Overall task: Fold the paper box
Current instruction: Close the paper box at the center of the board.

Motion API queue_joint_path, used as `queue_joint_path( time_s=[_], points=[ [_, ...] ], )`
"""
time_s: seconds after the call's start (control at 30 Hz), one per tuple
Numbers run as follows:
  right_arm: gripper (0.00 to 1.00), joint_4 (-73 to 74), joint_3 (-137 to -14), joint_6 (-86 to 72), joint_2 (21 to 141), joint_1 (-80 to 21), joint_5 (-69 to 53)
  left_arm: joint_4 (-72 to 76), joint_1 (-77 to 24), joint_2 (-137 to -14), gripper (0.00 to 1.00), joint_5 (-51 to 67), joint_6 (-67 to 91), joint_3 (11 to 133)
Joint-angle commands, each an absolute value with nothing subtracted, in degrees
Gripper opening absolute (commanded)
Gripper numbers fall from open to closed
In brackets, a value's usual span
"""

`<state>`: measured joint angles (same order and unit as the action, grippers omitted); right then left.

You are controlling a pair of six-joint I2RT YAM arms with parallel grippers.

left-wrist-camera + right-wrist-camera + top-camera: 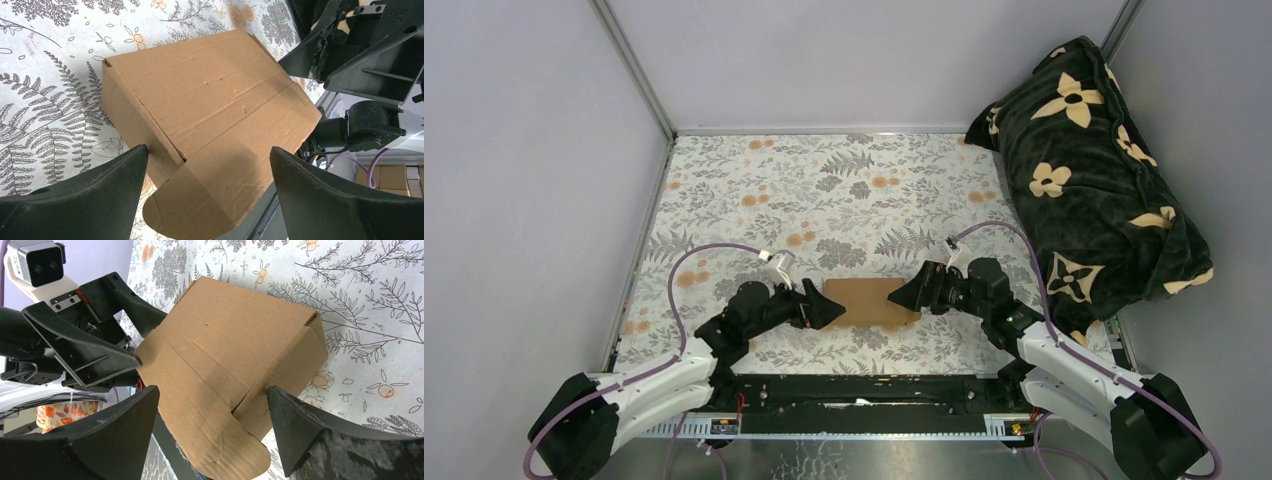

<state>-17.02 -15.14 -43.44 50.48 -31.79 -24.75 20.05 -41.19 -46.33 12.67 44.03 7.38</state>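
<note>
The paper box (864, 300) is plain brown cardboard, lying on the flowered tabletop between my two grippers. Its lid lies over the top, and a front panel hangs out toward the table's near edge. My left gripper (832, 308) is open at the box's left end. In the left wrist view its fingers straddle that end of the box (200, 95), where a rounded side flap (195, 205) sticks out loose. My right gripper (902, 295) is open at the right end. In the right wrist view it straddles the box (235, 335) and another rounded flap (235, 455).
A black blanket with cream flowers (1094, 170) is heaped at the back right. Grey walls close in the left, back and right sides. The black rail with the arm bases (864, 395) runs along the near edge, just in front of the box.
</note>
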Motion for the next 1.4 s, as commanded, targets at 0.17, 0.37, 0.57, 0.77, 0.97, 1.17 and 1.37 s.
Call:
queue_joint_path(
  time_s=[0.17,0.37,0.57,0.77,0.97,1.17,1.37],
  points=[
    [0.87,-16.0,-18.4,-44.0,48.7,-31.1,-26.4,14.8,-41.0,-42.5,0.98,12.4,44.7,10.8],
    [0.87,-14.7,-19.3,-45.0,48.7,-30.9,-26.9,12.6,-41.0,-42.2,0.98,12.7,44.7,12.7],
    [0.87,-10.2,-20.2,-43.1,47.8,-30.7,-26.1,9.9,-41.0,-41.3,0.98,12.1,44.3,13.1],
    [0.90,-9.3,-16.0,-43.4,42.7,-29.8,-24.8,7.2,-41.0,-36.9,0.99,10.2,45.0,11.1],
    [0.97,-12.5,-13.8,-45.1,43.6,-29.5,-26.4,9.2,-41.0,-39.4,0.98,10.1,45.4,10.6],
    [1.00,-12.5,-13.2,-45.6,42.8,-29.4,-27.0,10.7,-41.0,-41.5,0.98,9.9,45.2,10.7],
    [1.00,-20.1,-8.0,-50.8,42.8,-29.4,-28.4,15.4,-41.0,-44.7,0.98,11.7,45.8,9.6]
  ],
)
